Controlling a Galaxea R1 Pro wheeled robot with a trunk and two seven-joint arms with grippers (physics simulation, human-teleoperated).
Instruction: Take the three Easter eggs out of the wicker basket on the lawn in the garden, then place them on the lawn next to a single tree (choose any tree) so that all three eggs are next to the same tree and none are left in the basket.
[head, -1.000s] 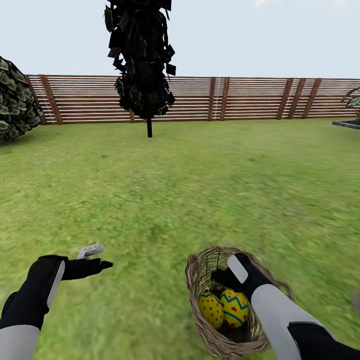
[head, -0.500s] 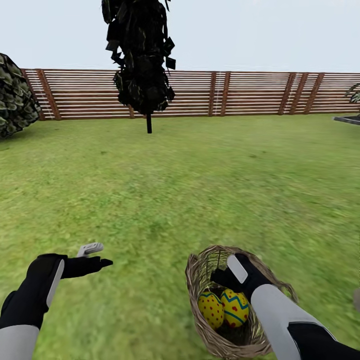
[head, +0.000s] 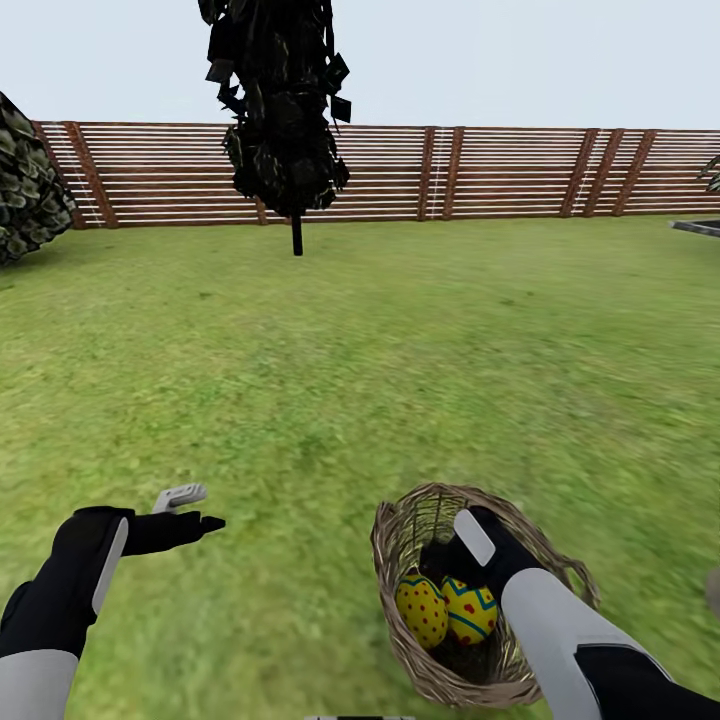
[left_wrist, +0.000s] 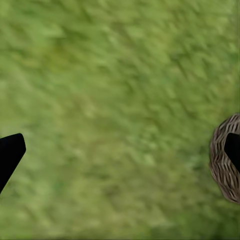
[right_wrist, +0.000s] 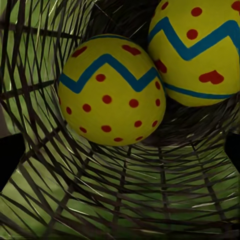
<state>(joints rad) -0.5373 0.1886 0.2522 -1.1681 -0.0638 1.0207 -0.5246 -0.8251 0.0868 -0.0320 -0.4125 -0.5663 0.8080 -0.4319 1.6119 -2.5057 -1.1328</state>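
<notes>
Left tool (head: 192, 508): seen in the head view held out above the grass at the left, released, with a pale finger and a dark finger spread apart and nothing between them. In the left wrist view a dark fingertip (left_wrist: 10, 155) is seen at one edge over grass.

Right tool (head: 450, 555): reached down into the mouth of the basket, its dark body lying against the far inner wall. The fingers are hidden by the wrist and the weave, so whether it is released or clenched cannot be told.

Wicker basket (head: 400, 620): seen on the grass at the lower right of the head view, tipped so that its opening is turned up toward the camera, with a small loop handle at its right rim. Part of its woven rim (left_wrist: 222, 160) is also caught in the left wrist view.

Easter eggs (head: 422, 610): two yellow eggs are seen lying side by side and touching inside the basket, one dotted red, the other (head: 470, 610) banded with a blue zigzag. In the right wrist view both are shown close up against the twigs (right_wrist: 110, 97). A third egg cannot be made out.

Lawn (head: 380, 350): mottled green, stretched back to a slatted wooden fence (head: 500, 170).

Dark conifer (head: 280, 110): stood well apart from the basket, near the fence.
</notes>
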